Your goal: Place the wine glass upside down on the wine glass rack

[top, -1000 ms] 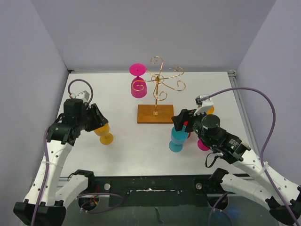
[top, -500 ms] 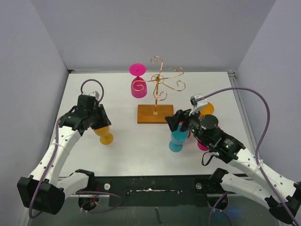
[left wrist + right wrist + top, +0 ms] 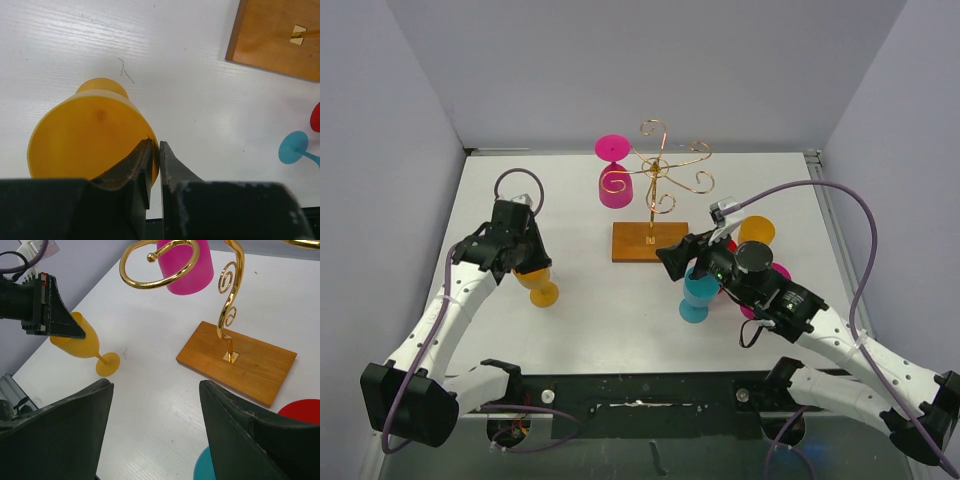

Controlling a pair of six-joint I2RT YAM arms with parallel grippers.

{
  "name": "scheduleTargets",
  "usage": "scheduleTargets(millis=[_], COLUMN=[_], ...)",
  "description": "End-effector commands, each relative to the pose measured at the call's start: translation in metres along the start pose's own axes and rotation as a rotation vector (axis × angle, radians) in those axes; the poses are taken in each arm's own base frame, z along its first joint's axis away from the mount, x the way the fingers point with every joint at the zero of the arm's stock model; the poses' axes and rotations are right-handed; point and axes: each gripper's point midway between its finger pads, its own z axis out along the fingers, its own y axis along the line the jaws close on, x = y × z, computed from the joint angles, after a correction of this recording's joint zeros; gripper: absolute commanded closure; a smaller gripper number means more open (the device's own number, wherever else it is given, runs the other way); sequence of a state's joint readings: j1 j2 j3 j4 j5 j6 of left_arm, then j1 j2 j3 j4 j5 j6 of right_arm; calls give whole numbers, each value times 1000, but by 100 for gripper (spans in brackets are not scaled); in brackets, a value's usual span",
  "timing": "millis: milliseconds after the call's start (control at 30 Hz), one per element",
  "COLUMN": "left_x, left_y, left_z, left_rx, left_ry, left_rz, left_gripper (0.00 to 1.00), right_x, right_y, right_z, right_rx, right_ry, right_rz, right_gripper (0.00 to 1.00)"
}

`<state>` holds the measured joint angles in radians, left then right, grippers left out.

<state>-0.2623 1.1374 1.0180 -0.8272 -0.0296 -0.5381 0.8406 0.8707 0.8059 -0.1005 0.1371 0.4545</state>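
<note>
Now that my left gripper (image 3: 154,142) has drawn its fingers nearly together, it pinches the rim of the yellow-orange plastic wine glass (image 3: 85,130), whereas a second ago the jaws stood wider around that bowl. The glass leans over with its round foot on the white table (image 3: 590,310) and its bowl raised at my fingertips, on the left side of the table, well apart from the thin gold wire wine glass rack (image 3: 656,168) with its curled arms and brown wooden base. My left arm has swung inward since then, its elbow now drawn in from the left wall, while the glass itself has hardly shifted. My right gripper (image 3: 155,385) is spread wide with nothing between its fingers; it has crept left, toward the rack's base, and now hangs over the teal plastic wine glass (image 3: 698,295), which stands where it stood before. That move has uncovered more of an orange plastic glass (image 3: 757,230) behind my right wrist. The magenta plastic wine glass (image 3: 614,180) hangs upside down on a left arm of the rack, unchanged, and the rack has not moved.
</note>
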Motion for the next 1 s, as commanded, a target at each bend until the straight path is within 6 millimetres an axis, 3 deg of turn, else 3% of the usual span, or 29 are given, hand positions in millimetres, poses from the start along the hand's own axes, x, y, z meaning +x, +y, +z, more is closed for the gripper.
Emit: scheduleTargets(millis=[0, 100, 267, 600, 833, 967], left_x=[-12, -9, -16, -44, -43, -56], left_y=[-5, -4, -7, -21, -18, -23], left_z=[0, 2, -6, -71, -70, -84], left_rx=[10, 2, 14, 125, 108, 137], left_ry=[-40, -30, -50, -240, -234, -299], left_rz=[7, 15, 19, 1, 8, -5], left_gripper=[94, 100, 100, 100, 100, 100], right_x=[-24, -23, -23, -34, -45, -44], right_y=[17, 23, 34, 69, 68, 71], right_z=[3, 5, 12, 41, 47, 55], right_rx=[-63, -81, -121, -217, -184, -175], right_ry=[-83, -81, -80, -96, -122, -101], right_rz=[3, 6, 28, 187, 193, 256], right_gripper=[30, 30, 30, 31, 31, 30])
